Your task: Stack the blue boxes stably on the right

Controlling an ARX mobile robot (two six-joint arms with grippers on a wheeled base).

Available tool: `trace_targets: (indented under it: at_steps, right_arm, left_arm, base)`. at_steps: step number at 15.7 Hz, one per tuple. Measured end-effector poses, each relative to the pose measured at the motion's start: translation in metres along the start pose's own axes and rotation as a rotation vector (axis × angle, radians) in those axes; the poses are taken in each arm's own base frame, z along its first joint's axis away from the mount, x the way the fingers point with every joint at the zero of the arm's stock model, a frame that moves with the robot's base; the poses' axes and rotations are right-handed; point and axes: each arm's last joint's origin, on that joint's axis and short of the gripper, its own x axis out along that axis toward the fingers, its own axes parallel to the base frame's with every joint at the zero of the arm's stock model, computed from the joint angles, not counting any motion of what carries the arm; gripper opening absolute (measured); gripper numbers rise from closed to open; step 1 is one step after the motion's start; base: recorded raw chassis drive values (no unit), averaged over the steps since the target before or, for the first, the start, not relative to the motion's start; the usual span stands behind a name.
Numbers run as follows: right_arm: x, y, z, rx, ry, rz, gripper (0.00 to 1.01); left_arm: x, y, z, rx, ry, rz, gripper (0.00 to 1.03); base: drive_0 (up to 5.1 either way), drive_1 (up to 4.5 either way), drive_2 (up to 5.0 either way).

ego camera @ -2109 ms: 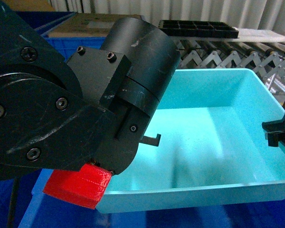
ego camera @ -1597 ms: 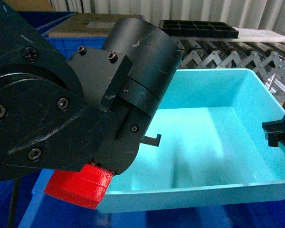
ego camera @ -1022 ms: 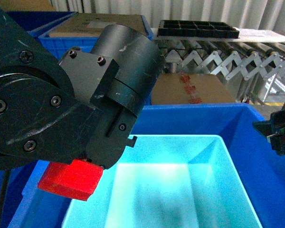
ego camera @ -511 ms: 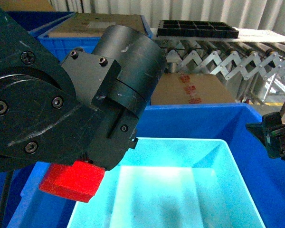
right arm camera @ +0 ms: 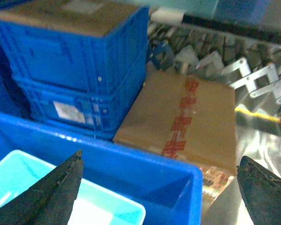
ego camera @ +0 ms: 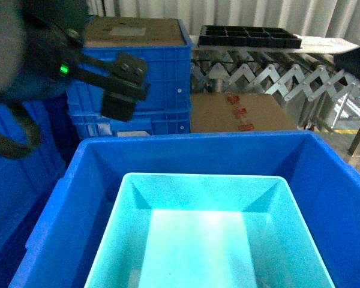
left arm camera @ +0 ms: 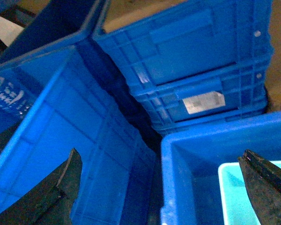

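Left end effector [left arm camera: 161, 187] hangs wide open, holding nothing, over the far-left corner of the dark blue bin [left arm camera: 196, 140]. Right end effector [right arm camera: 159, 187] is just as wide and bare, above that bin's far right rim. The turquoise bin [ego camera: 198, 240] sits nested inside the dark blue bin [ego camera: 66, 198]. Behind stand ribbed blue crates [ego camera: 162, 78], a taped cardboard box [ego camera: 240, 111] and a folding roller conveyor [ego camera: 276, 75].

Left claw [left arm camera: 161, 185] and right claw [right arm camera: 159, 187] both raised, jaws spread wide, gripping nothing.
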Motion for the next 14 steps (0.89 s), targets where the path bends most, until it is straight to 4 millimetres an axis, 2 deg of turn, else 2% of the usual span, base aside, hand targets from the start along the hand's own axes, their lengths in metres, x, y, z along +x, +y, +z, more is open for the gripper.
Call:
trace_targets:
  at_steps: [1,3,5,7,8,11,12,13,14]
  right_arm:
    - [-0.026,-0.003,0.029,0.02,-0.109,-0.03,0.98]
    - [-0.053,0.0,0.045,0.052,-0.164,-0.061,0.98]
    - [-0.082,0.006,0.047,0.114,-0.159,-0.077,0.98]
    - [-0.096,0.011,0.052,0.121,-0.218,-0.092,0.98]
    - [-0.096,0.01,0.056,0.143,-0.216,-0.091,0.98]
    - [-0.09,0.009,0.052,0.178,-0.196,-0.107,0.97]
    - [-0.09,0.014,0.051,0.153,-0.233,-0.187,0.9]
    - [-0.096,0.02,0.044,0.13,-0.252,-0.264,0.81]
    - [-0.108,0.028,0.023,0.115,-0.252,-0.335,0.65]
  left_arm:
    - [-0.01,0.04,-0.001,-0.045,-0.038,0.053,0.98]
    - [-0.024,0.07,-0.003,-0.073,-0.083,0.082,0.98]
    - [-0.049,0.088,-0.003,-0.102,-0.142,0.082,0.98]
    - [-0.068,0.093,-0.004,-0.151,-0.202,0.089,0.98]
    - [-0.07,0.091,-0.003,-0.165,-0.203,0.1,0.98]
    - [-0.066,0.087,-0.006,-0.15,-0.183,0.101,0.98]
    - [-0.066,0.089,-0.006,-0.184,-0.212,0.082,0.96]
    - [-0.066,0.096,-0.011,-0.258,-0.291,-0.022,0.87]
    - [-0.07,0.105,-0.034,-0.317,-0.337,-0.158,0.71]
  base:
    - [0.0,0.0,0.0]
    - [0.0,0.0,0.0]
    - [0.0,0.0,0.0]
    - [0.0,0.0,0.0]
    - [0.0,0.0,0.0]
    - [0.0,0.0,0.0]
    - [0.0,0.0,0.0]
    - [0.0,0.0,0.0]
    - [0.0,0.0,0.0]
